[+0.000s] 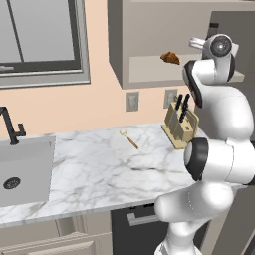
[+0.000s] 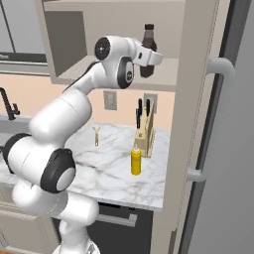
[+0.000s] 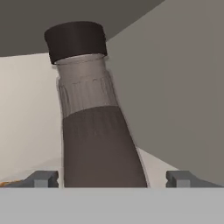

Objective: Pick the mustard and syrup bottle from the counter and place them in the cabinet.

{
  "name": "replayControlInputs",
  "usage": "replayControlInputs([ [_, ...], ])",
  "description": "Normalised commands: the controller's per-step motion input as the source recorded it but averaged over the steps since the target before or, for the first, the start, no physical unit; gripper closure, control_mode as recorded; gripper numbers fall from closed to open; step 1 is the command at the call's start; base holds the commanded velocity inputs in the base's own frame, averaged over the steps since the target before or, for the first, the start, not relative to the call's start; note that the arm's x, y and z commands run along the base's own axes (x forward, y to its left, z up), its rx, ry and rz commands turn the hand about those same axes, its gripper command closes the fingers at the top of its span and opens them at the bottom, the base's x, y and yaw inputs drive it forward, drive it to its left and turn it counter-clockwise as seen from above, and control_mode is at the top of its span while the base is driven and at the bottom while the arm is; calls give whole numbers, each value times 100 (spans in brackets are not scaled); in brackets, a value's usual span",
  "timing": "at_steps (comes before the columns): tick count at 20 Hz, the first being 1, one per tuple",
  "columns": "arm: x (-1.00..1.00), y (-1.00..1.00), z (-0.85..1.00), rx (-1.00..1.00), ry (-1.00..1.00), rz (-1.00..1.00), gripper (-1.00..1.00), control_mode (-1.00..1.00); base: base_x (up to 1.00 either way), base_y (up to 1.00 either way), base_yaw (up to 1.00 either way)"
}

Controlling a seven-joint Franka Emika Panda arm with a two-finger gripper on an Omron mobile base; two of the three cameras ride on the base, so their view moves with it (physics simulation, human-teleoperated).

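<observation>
The dark brown syrup bottle (image 2: 148, 37) stands on the shelf (image 2: 171, 65) inside the open cabinet (image 2: 64, 34). My gripper (image 2: 150, 63) is at its lower body. In the hand view the syrup bottle (image 3: 94, 131) rises between the two fingertips (image 3: 43, 178), with a small gap on each side, so my gripper (image 3: 112, 179) is open around it. The yellow mustard (image 2: 136, 161) stands upright on the marble counter (image 2: 106, 171), just in front of the knife block. From the left base view my arm hides the hand inside the cabinet (image 1: 149, 35).
A croissant (image 1: 170, 58) lies on the cabinet shelf to the left of my hand. A knife block (image 2: 145, 130) and a wooden spoon (image 2: 96, 135) are on the counter. Sink (image 1: 25, 172) and faucet (image 1: 10, 124) sit at the left. A tall grey fridge (image 2: 223, 129) borders the right.
</observation>
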Motion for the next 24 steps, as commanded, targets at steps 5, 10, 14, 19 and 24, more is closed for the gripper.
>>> replayControlInputs([
  [5, -35, 18, 0, 0, -7, 0, -100, -100, 0, 0, 0],
  [10, -35, 33, 0, 0, -3, 0, -100, -100, 0, 0, 0],
  [14, -62, 38, 1, 0, -6, 0, -100, -100, 0, 0, 0],
  [19, -83, 23, 2, 0, -8, 0, -100, -100, 0, 0, 0],
  [24, -92, 8, 0, 0, -6, 0, -100, -100, 0, 0, 0],
])
